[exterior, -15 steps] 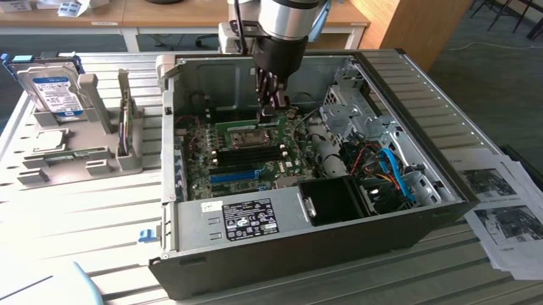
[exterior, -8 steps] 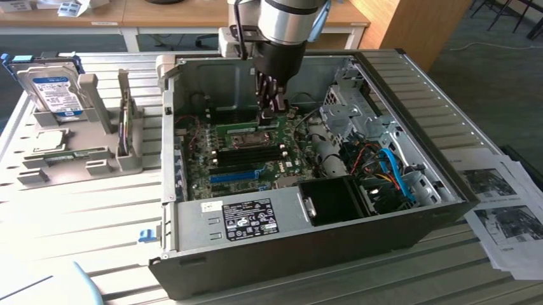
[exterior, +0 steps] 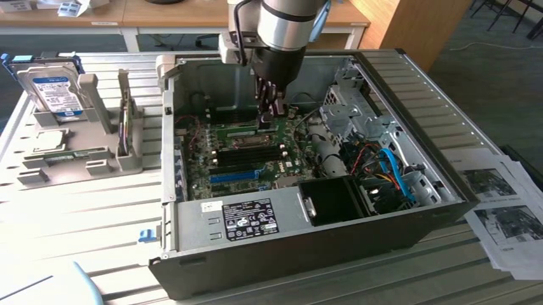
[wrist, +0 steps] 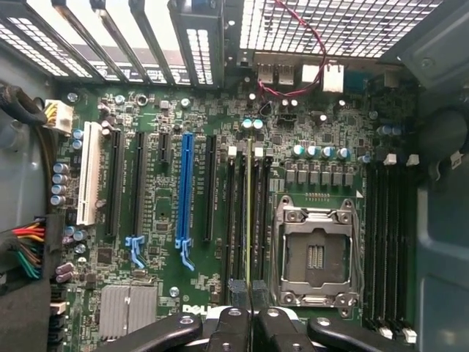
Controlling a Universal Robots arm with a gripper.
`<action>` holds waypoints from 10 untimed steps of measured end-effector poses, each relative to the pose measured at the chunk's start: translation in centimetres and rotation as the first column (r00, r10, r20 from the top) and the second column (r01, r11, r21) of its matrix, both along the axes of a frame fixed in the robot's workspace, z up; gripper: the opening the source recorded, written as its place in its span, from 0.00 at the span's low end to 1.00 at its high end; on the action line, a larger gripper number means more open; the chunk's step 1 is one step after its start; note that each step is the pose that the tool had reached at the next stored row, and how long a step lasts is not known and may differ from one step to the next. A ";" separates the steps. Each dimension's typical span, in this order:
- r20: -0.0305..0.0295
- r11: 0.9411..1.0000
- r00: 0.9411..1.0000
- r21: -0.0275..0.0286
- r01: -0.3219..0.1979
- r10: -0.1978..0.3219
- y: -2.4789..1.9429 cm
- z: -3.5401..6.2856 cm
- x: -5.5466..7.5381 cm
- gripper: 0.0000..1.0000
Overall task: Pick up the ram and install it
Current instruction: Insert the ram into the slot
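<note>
The exterior camera stands off the counter (exterior: 85, 210), high and well back from the fingers (exterior: 268, 105), looking down at a slant into the open computer case (exterior: 280, 254). The wrist camera sits just above the fingers (wrist: 233, 334), facing straight down, close to the circuit board (wrist: 160, 213). Both views take in the board's slots and socket below the fingers, which pinch the ram (wrist: 249, 213) edge-on.

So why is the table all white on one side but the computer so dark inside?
Exterior view: strong light washes out the table at that view's left, while the case walls shade its inside. Wrist view: the motherboard is evenly lit, the grille glows bright, and the gripper holds the ram edge-on.
</note>
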State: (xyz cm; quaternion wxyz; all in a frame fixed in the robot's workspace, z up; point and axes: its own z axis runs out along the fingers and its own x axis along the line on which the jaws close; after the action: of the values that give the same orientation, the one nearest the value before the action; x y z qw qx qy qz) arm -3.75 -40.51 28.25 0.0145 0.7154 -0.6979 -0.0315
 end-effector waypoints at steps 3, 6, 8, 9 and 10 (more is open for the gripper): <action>0.000 1.000 1.000 0.000 0.000 0.000 0.00 -0.36 0.0 0.11; 0.000 1.000 1.000 0.000 0.001 -0.001 0.00 -0.71 0.0 0.11; 0.000 1.000 1.000 0.000 0.001 -0.001 0.00 -0.95 0.0 0.11; 0.000 1.000 1.000 0.000 0.001 -0.001 0.00 -1.07 0.0 0.11; 0.000 1.000 1.000 0.000 0.001 -0.001 0.00 -1.18 0.0 0.11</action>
State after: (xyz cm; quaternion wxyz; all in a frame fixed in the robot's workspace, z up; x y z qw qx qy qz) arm -3.75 -40.51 27.08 0.0145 0.7149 -0.6984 -0.0315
